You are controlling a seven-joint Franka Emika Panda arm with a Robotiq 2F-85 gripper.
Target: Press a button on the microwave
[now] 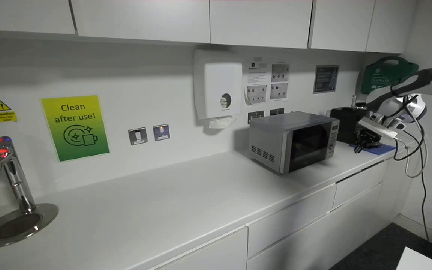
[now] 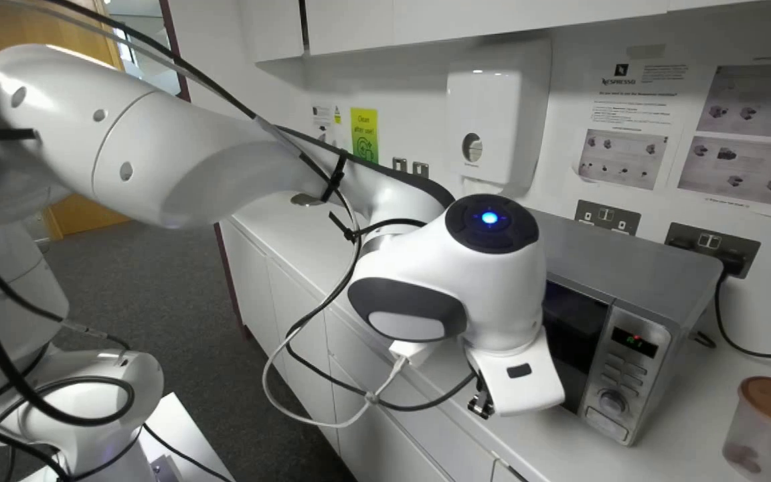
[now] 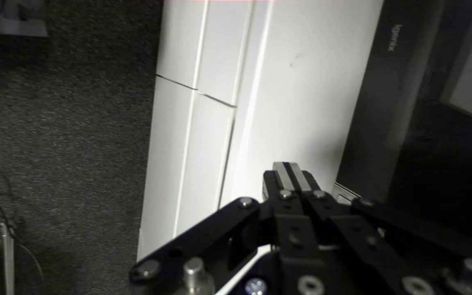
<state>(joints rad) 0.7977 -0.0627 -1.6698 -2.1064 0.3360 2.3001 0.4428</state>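
Microwave point(image 3: 424, 127) to the right of the claw point(image 3: 292, 175) in the wrist view — near, apart; claw clenched

The gripper point(image 3: 292, 174) is black with pale grey fingertips point(image 3: 284, 176). Beside it, the silver-grey microwave point(image 1: 294, 142) has a dark window point(image 1: 309, 146) and green digits point(image 2: 640, 343). Below the gripper: white table point(image 3: 301, 98), speckled charcoal floor point(image 3: 68, 135). Well apart from it, a yellow-to-green poster point(image 1: 75, 129).

Microwave point(image 1: 289, 140) — silver-grey, dark glass door point(image 1: 309, 146) closed | upright on white counter point(image 1: 163, 195) | display point(image 2: 634, 342) lit — green characters
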